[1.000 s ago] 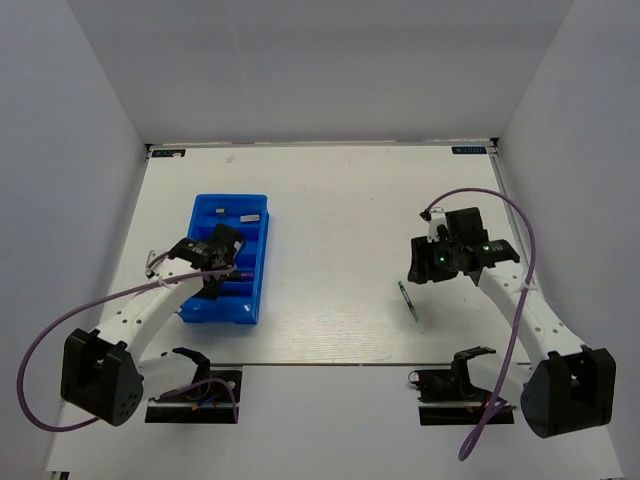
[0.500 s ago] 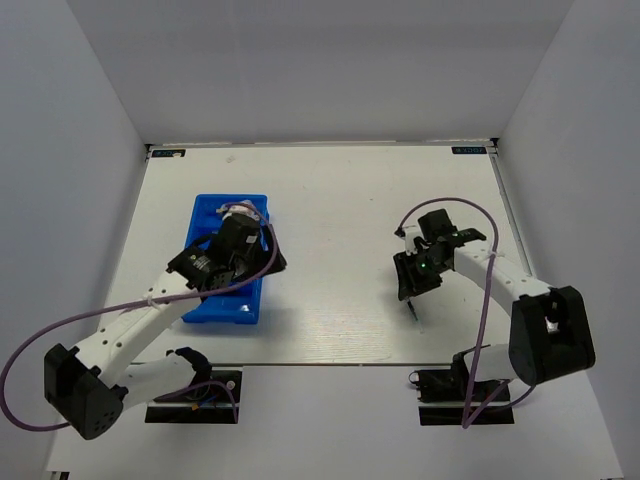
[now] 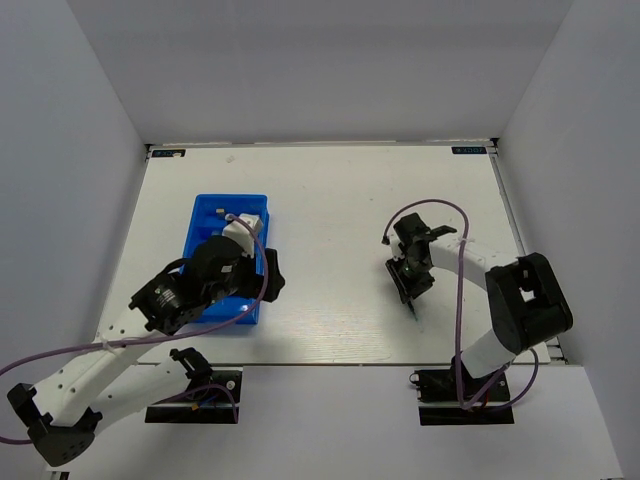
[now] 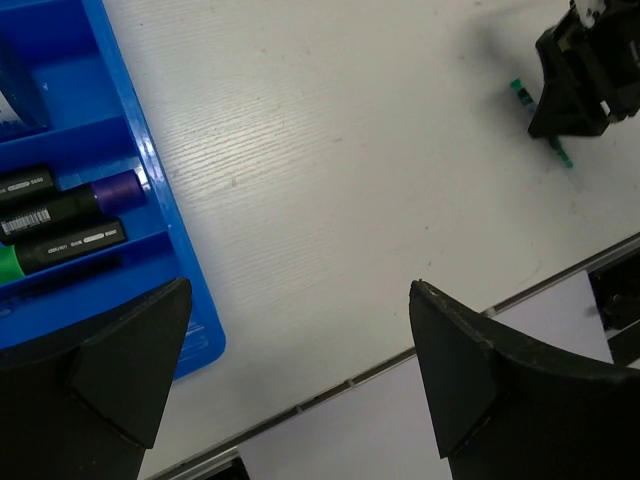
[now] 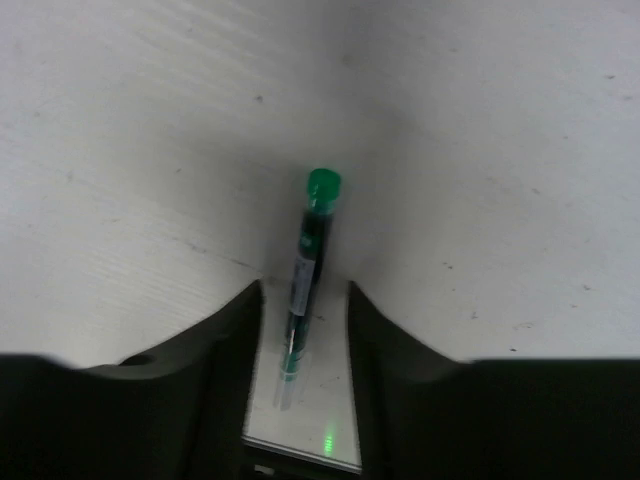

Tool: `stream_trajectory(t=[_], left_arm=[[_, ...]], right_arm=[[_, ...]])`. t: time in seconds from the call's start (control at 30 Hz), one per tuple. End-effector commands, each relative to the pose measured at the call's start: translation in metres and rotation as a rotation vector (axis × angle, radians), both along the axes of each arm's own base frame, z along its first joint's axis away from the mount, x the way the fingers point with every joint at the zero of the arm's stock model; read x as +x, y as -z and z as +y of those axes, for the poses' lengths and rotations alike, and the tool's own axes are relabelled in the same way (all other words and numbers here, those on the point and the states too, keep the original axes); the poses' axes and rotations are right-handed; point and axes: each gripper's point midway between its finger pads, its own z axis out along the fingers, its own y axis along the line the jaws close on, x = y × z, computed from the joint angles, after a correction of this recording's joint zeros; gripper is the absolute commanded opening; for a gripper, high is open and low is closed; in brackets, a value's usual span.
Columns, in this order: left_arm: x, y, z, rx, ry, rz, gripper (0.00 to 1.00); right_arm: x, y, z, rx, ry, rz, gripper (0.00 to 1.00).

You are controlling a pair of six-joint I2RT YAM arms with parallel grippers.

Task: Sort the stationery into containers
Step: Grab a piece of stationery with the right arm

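The blue tray [image 3: 212, 208] lies left of centre. In the left wrist view its wall [image 4: 158, 195] shows, with black highlighters inside, one purple-capped [image 4: 116, 190] and one green-capped [image 4: 8, 263]. My left gripper [image 4: 300, 292] hangs open and empty over bare table just right of the tray, seen from above [image 3: 270, 282]. A thin pen with a green cap [image 5: 322, 187] lies flat on the table. My right gripper [image 5: 304, 300] is down over it, one finger on each side of the barrel with a small gap at both. From above only the pen's tip [image 3: 414, 308] shows below the gripper [image 3: 408, 277].
A small pale eraser [image 3: 218, 212] sits in the tray's far compartment. The table's front edge [image 4: 350, 383] runs close below the left fingers. The arm mounts [image 3: 195, 388] [image 3: 452, 385] stand at the near edge. White walls close in the table on three sides.
My left gripper has opened wide and swung from over the tray to its right side. The right gripper has moved left and down onto the pen, its jaws narrowing.
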Motion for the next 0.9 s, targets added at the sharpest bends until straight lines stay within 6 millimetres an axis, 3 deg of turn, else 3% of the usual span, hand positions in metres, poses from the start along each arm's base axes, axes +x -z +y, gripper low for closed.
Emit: stream_trajectory(t=[0.0, 0.17, 0.33, 0.47, 0.57, 0.6, 0.63, 0.67, 0.7, 0.73, 0.8, 0.83, 0.87], left_arm=[[-0.007, -0.013, 0.0, 0.019, 0.058, -0.019, 1.0], [-0.009, -0.037, -0.003, -0.008, 0.09, -0.053, 1.0], [-0.007, -0.081, -0.008, -0.047, 0.12, -0.116, 1.0], [-0.004, -0.12, -0.013, -0.069, 0.146, -0.165, 1.0], [-0.006, -0.142, -0.02, -0.082, 0.192, -0.181, 1.0], [-0.006, -0.146, -0.022, -0.086, 0.204, -0.185, 1.0], [-0.006, -0.157, -0.026, -0.1, 0.216, -0.198, 1.0], [-0.007, -0.163, -0.028, -0.116, 0.23, -0.203, 1.0], [-0.007, -0.166, -0.03, -0.125, 0.238, -0.214, 1.0], [-0.007, -0.17, -0.031, -0.132, 0.243, -0.22, 1.0], [-0.011, -0.18, -0.039, -0.175, 0.286, -0.242, 1.0], [-0.013, -0.182, -0.041, -0.189, 0.298, -0.241, 1.0], [-0.014, -0.187, -0.043, -0.208, 0.301, -0.249, 1.0]], right_arm=[[0.006, 0.011, -0.006, -0.06, 0.003, -0.002, 0.38], [-0.007, 0.022, -0.008, -0.072, -0.022, 0.057, 0.18], [-0.015, 0.028, -0.005, -0.086, -0.056, 0.077, 0.0], [-0.01, 0.019, 0.017, -0.022, -0.123, 0.058, 0.0], [-0.008, -0.009, 0.05, 0.107, -0.214, 0.089, 0.0], [0.005, -0.025, 0.063, 0.145, -0.237, 0.051, 0.0], [-0.001, -0.032, 0.076, 0.185, -0.303, 0.073, 0.0], [0.025, -0.062, 0.096, 0.244, -0.326, -0.008, 0.0], [0.027, -0.071, 0.106, 0.267, -0.355, -0.017, 0.0], [0.017, -0.076, 0.116, 0.318, -0.406, 0.05, 0.0], [0.041, -0.12, 0.15, 0.413, -0.475, -0.04, 0.0], [0.025, -0.118, 0.165, 0.466, -0.529, 0.049, 0.0], [0.035, -0.142, 0.183, 0.516, -0.568, 0.0, 0.0]])
